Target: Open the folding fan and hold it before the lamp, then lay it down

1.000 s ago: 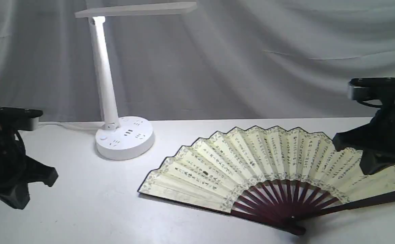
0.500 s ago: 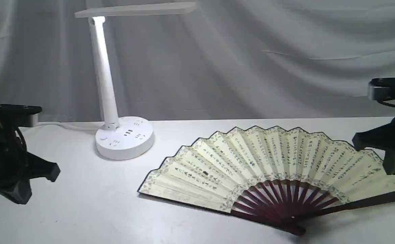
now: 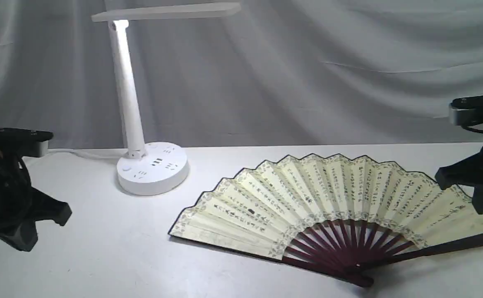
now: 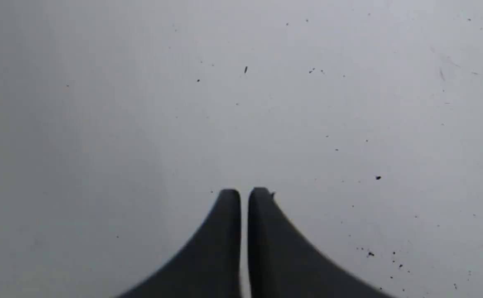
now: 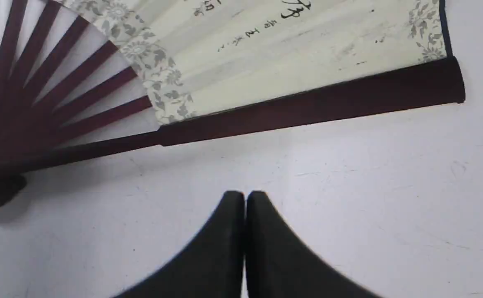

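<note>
Right tool (image 5: 244, 193) closed | folding fan (image 3: 328, 194) spread flat, maroon ribs

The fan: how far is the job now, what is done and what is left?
Done: the fan is spread open and lies flat on the table, to the side of the lamp. In hand: nothing; the left gripper and right gripper are both shut and empty, the right one off the fan. Left: seemingly nothing, though holding it before the lamp cannot be checked here.
</note>
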`<action>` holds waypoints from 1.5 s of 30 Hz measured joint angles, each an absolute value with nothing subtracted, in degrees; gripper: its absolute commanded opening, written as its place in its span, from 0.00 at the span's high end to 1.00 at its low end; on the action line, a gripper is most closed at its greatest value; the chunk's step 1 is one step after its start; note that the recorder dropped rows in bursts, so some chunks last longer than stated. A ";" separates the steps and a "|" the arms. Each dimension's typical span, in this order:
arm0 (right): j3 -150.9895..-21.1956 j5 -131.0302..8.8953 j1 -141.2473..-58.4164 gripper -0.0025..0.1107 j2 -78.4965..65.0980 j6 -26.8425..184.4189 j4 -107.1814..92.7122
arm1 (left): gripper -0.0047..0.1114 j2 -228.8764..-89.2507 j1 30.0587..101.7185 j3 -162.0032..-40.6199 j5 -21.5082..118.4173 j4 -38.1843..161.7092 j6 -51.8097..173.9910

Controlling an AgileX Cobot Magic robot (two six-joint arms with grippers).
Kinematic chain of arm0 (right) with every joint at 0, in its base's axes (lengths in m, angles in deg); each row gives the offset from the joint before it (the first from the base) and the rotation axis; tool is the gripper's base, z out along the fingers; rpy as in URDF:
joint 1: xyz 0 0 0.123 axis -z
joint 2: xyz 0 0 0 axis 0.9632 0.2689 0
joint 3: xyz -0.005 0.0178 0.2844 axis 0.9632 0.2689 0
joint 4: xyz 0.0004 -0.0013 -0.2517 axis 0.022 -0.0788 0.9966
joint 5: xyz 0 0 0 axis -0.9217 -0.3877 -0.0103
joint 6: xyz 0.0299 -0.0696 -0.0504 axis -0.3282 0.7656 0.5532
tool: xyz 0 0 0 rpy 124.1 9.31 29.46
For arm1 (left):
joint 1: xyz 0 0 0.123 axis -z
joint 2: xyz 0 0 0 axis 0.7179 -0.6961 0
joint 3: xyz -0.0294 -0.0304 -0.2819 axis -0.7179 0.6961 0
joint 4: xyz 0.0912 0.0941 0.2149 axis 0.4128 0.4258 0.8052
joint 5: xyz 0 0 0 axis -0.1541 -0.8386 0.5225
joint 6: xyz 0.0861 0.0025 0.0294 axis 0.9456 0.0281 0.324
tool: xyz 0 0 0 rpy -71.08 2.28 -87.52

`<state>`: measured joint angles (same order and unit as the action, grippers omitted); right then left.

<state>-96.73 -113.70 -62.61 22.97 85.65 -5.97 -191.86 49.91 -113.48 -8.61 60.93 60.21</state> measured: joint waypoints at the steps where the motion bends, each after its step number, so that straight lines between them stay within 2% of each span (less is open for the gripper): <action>1: -96.73 -113.70 -62.61 0.98 22.97 85.65 -5.95 | 0.96 -191.86 49.91 -113.48 -8.61 60.93 60.21; 8: -96.73 -113.79 -62.61 0.98 23.06 85.75 -5.84 | 0.96 -191.05 49.57 -113.37 -8.61 60.93 60.21; 17: -96.73 -113.79 -62.61 0.98 23.06 86.30 -6.74 | 0.96 -188.17 43.22 -113.40 -10.14 58.78 60.21; 45: -96.73 -115.47 -62.61 0.98 17.75 86.72 -6.74 | 0.96 -177.38 42.97 -112.79 -8.37 62.56 61.08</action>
